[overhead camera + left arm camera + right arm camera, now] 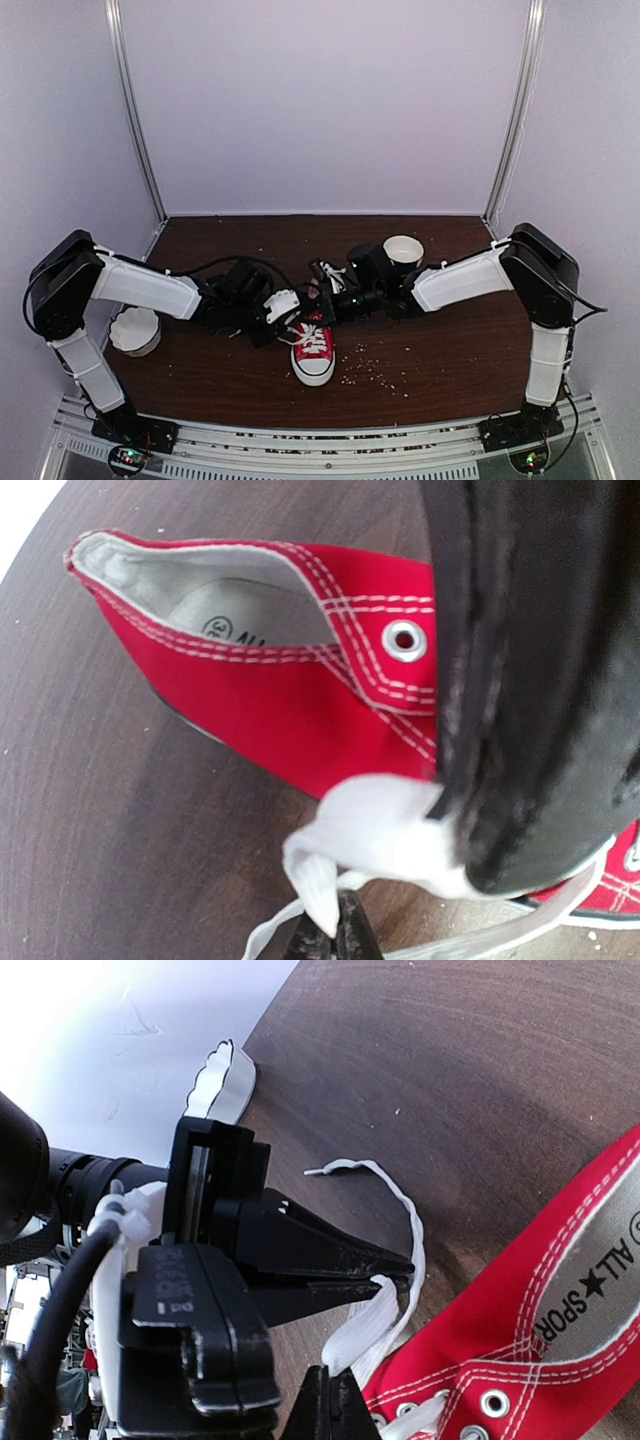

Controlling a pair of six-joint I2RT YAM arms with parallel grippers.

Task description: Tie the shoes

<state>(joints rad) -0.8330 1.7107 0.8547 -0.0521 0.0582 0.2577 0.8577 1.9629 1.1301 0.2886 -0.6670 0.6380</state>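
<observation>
Both the left gripper (335, 942) and the right gripper (328, 1402) pinch the white laces (372, 1328) of the red canvas low-top sneaker (313, 350), toe toward the middle of the dark wooden table's (450, 340) near edge; uneven pulling could slip a lace free or drag the shoe.

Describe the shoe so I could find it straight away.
Look at the dark brown table, near the middle of its front half. There lies a sneaker, its white toe cap pointing to the near edge. It is the only red thing there; the fluted bowl at left and the plain bowl behind are white.
</observation>
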